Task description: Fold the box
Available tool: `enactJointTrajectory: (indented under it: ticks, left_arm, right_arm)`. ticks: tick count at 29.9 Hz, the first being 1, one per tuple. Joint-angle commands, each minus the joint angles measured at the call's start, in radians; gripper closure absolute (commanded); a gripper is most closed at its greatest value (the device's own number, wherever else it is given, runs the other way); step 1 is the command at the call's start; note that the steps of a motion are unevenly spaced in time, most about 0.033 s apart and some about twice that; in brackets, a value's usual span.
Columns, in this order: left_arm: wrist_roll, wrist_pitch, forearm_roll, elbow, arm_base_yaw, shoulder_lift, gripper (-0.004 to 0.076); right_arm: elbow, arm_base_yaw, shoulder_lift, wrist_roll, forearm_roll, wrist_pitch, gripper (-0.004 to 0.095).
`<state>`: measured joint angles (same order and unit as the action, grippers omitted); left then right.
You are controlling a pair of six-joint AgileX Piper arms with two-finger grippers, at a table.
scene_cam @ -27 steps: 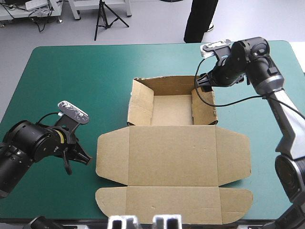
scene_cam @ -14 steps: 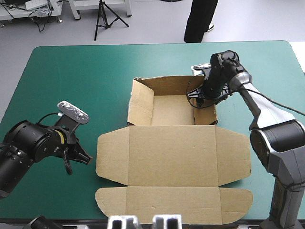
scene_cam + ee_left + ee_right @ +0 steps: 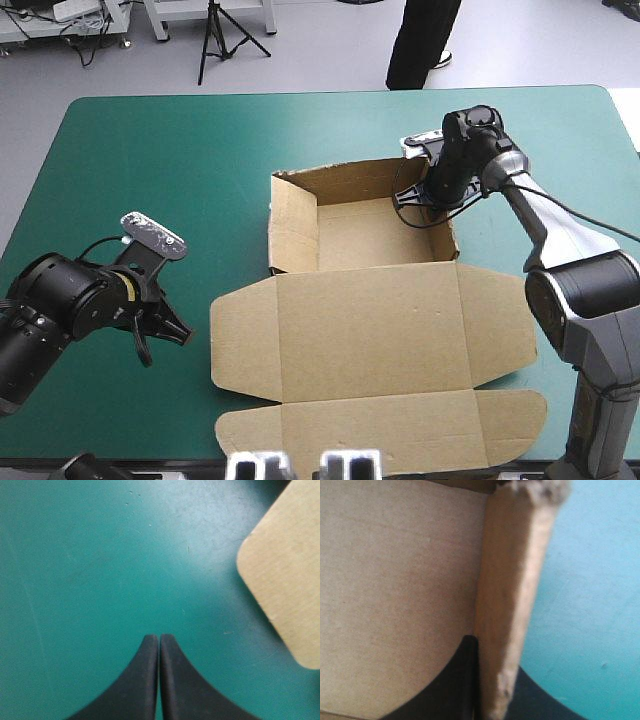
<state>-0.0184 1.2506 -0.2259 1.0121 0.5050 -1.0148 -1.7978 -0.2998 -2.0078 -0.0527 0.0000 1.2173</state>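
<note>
Mid-table on the teal-green cover (image 3: 150, 180): brown box of cut board (image 3: 365, 300), standing as an open tray (image 3: 370, 235) with its walls raised and the lid (image 3: 370, 340) lying flat. Tray toward 12 o'clock, lid spread toward 6 o'clock, its front flap close to the table's near edge. Whole sheet turned a little counter-clockwise against the table's edges.

At the tray's 2 o'clock corner: right gripper of two broad black fingers (image 3: 432, 192), pointing down onto the right-hand wall (image 3: 512, 570). Clamped on that wall in the right wrist view (image 3: 490, 655): one finger inside the tray against the wall's inner face, the other outside over the cover, the board between them.

At 8 o'clock on the table, well apart from the tray: left gripper (image 3: 170, 335), near the lid's 9 o'clock side flap (image 3: 243, 335) but not touching it. Fingers pressed together into one pointed arch in the left wrist view (image 3: 159, 639), clenched on nothing, bare cover beneath and ahead. Rounded corner of that brown flap (image 3: 285, 580) at about 2 o'clock from the fingertips, clear of them.
</note>
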Motion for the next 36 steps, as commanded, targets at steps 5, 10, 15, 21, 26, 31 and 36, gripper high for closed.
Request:
enactJointTrajectory:
  ticks: [5,10,15,21,26,31,36]
  left_arm:
    - [0.011,-0.012,-0.016,0.024,0.007,0.016,0.0730]
    - [0.011,-0.011,-0.016,0.024,0.007,0.016,0.0730]
    - [0.018,-0.011,-0.012,0.024,0.007,0.016,0.0730]
    - [0.018,-0.011,-0.012,0.024,0.007,0.016,0.0730]
    - [0.024,-0.011,-0.012,0.024,0.007,0.016,0.0730]
    - [0.018,-0.011,-0.012,0.024,0.007,0.016,0.0730]
    - [0.024,-0.002,-0.012,0.024,0.007,0.016,0.0730]
  right_arm:
    - [-0.082,0.196,0.074,-0.082,-0.110,0.038,0.0926]
    - [-0.129,0.413,0.074,-0.080,-0.088,0.038,0.0926]
    - [-0.129,0.620,0.070,-0.113,-0.025,0.028,0.0926]
    - [-0.129,0.761,0.070,-0.159,-0.013,0.027,0.0925]
    - [-0.129,0.797,0.070,-0.161,0.000,0.021,0.0926]
    - [-0.129,0.797,0.070,-0.220,0.052,-0.013,0.0910]
    - [-0.129,0.798,0.070,-0.250,0.052,-0.049,0.0677]
